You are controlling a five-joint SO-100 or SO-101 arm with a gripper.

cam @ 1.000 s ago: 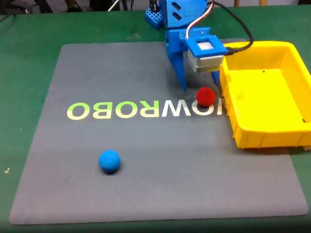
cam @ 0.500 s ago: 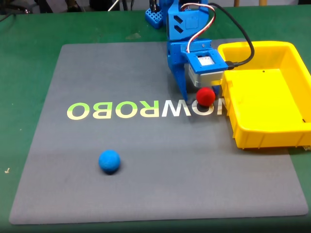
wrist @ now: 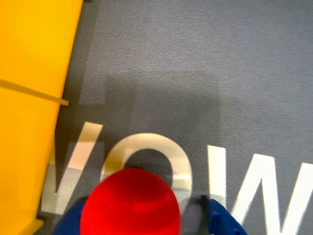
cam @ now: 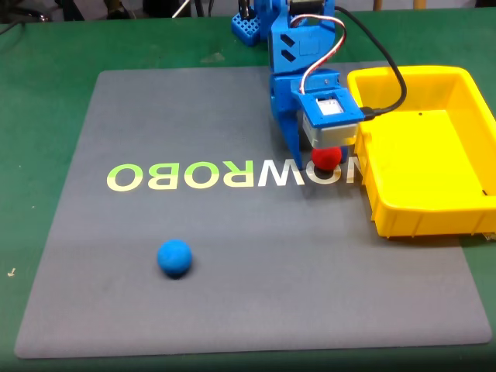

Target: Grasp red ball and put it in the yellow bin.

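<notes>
Gripper (cam: 329, 159) low over ball (cam: 326, 157), jaws straddling it, parted, not yet clenched. Ball (wrist: 130, 203) on grey mat (cam: 232, 232) just beside bin (cam: 422, 151). Short lift over bin wall likely next. Blue ball (cam: 174, 257) well apart.

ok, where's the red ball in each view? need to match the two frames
Fixed view: red ball right of centre, under the gripper, just left of the yellow bin.
Wrist view: red ball at bottom centre, on the mat lettering.
Shared landmark: yellow bin, along the wrist view's left edge.
</notes>
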